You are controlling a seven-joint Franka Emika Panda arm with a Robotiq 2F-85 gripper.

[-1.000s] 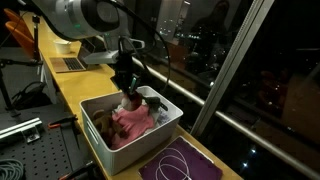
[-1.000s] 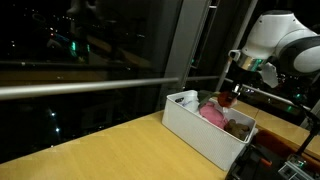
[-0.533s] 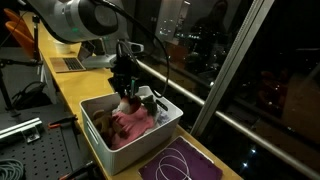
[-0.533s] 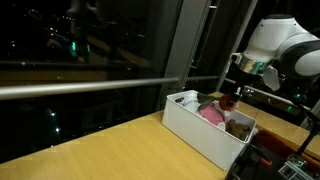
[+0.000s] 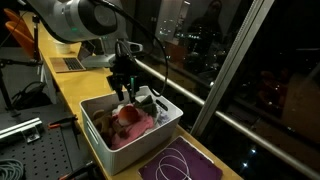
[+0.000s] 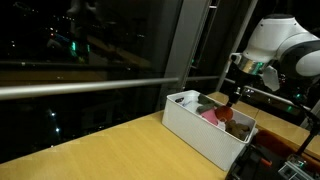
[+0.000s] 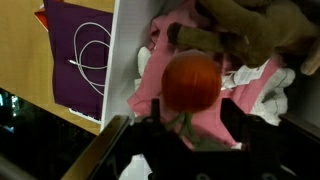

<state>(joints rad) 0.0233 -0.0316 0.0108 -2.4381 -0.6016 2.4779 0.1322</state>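
The jaws hang open just above a white bin point(image 5: 100, 140), their dark fingers point(image 7: 155, 142) parted and holding nothing. A second ago they were shut; since then they have widened. Right below them an orange-red round fruit point(image 7: 192, 80) lies free on a pink cloth point(image 7: 148, 90), so it appears to have been let go inside the bin. A brown plush toy point(image 7: 250, 30) lies just beside it. Outside the bin, a purple mat point(image 7: 70, 30) carrying a white cord point(image 7: 90, 60) rests on the surface point(image 6: 110, 150).
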